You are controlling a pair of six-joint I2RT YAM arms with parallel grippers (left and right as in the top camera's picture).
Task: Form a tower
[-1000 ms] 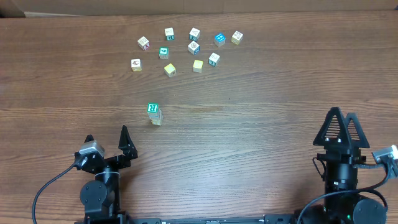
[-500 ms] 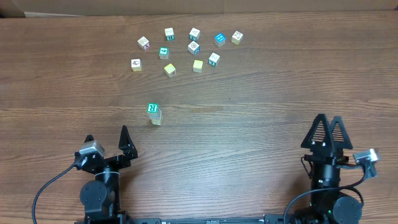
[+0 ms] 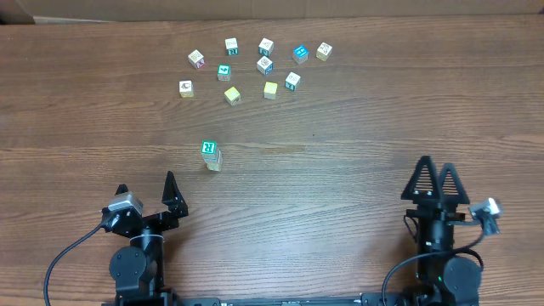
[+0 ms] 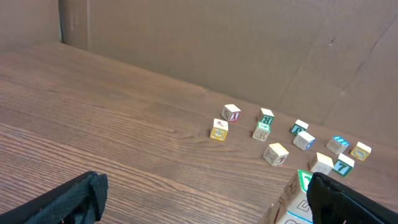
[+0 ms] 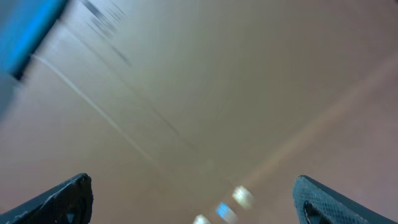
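The tower [image 3: 212,155] stands left of the table's middle, a teal-topped cube with a white letter on top of other cubes. In the left wrist view the tower [image 4: 291,198] shows at the bottom right, partly behind one finger. My left gripper [image 3: 146,184] is open and empty near the front edge, below and left of the tower; in its own view the left gripper [image 4: 205,202] holds nothing. My right gripper [image 3: 434,167] is open at the front right, far from the tower. The right gripper [image 5: 196,199] is empty in its own blurred view.
Several loose letter cubes [image 3: 255,64] lie scattered at the back of the wooden table [image 3: 357,119]. In the left wrist view the loose cubes [image 4: 277,152] sit in front of a cardboard wall [image 4: 217,43]. The right wrist view shows mostly a blurred background, with a few blurred cubes [image 5: 227,205] at the bottom.
My right arm has drawn back toward the front edge and shifted left, its jaws still open. The left arm and the tower have not moved.
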